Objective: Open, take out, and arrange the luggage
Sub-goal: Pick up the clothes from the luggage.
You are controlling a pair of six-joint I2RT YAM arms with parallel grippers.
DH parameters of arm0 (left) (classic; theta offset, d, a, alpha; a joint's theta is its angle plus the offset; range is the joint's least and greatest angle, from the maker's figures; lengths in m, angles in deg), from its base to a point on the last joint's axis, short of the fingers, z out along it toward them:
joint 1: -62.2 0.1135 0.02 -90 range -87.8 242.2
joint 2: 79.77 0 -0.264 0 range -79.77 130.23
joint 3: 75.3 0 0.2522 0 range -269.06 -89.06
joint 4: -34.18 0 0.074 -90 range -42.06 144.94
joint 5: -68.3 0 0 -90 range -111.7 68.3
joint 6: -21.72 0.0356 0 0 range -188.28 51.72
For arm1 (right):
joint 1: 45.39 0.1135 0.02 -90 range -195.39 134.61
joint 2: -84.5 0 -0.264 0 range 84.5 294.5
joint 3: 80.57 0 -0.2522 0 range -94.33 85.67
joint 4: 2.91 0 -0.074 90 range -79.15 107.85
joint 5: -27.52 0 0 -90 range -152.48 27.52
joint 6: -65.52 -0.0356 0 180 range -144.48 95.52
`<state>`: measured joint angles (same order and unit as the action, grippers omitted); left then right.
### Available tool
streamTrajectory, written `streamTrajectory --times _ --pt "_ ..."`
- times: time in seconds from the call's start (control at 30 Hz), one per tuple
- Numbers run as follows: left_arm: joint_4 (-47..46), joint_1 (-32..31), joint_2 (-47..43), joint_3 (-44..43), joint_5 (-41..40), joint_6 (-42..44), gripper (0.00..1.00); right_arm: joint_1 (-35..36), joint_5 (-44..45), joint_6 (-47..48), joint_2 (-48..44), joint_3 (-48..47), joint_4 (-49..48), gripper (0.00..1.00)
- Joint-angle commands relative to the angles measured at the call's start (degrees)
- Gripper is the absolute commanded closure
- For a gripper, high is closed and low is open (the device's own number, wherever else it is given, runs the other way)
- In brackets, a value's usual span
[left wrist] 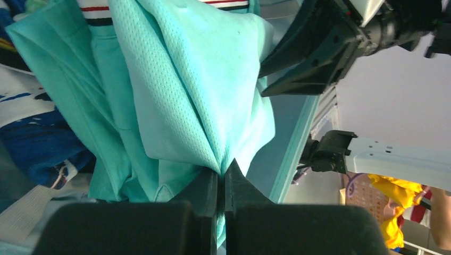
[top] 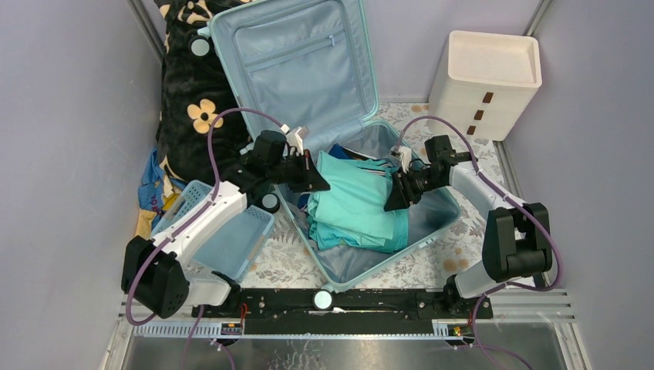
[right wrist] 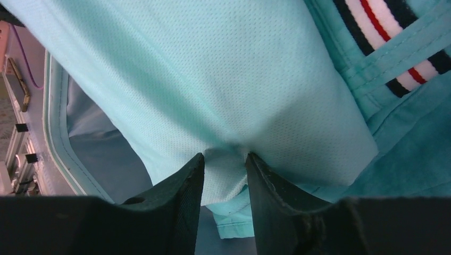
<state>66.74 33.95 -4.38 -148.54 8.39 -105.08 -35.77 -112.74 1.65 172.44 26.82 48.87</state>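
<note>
Luggage (top: 301, 69) lies open — left gripper (top: 324, 185) pinches the teal garment (top: 355, 208) inside, right gripper is part open at it.

- Pale aqua hard-shell luggage (top: 293, 54): the lid's top is cut off at the top external view's upper edge.
- Clothes (left wrist: 37, 154) beneath the teal mesh garment (top: 355, 204): mostly hidden.
- Small blue plastic basket (top: 231, 245), counter's left edge: partly under the left arm (top: 204, 216).
</note>
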Motion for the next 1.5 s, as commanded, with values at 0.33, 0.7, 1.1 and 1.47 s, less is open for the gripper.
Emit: streamTrajectory --times 0.33,0.7,1.1,1.47 --pt "14.8 0.6 -2.8 -8.1 -9.7 10.0 1.0 -2.6 -0.9 4.2 -3.9 -0.5 0.4 0.48" --pt "22.7 1.6 -4.0 -11.8 -15.8 14.5 1.0 -2.7 0.4 4.0 -4.3 -0.3 0.0 0.46" --pt "33.8 11.9 -12.0 -7.2 -22.9 18.4 1.0 -3.0 1.2 4.0 -4.8 0.0 -0.3 0.46" --pt "41.3 18.7 -15.4 -7.2 -34.0 21.2 1.0 -3.7 1.4 4.0 -5.1 0.1 -0.2 0.45"
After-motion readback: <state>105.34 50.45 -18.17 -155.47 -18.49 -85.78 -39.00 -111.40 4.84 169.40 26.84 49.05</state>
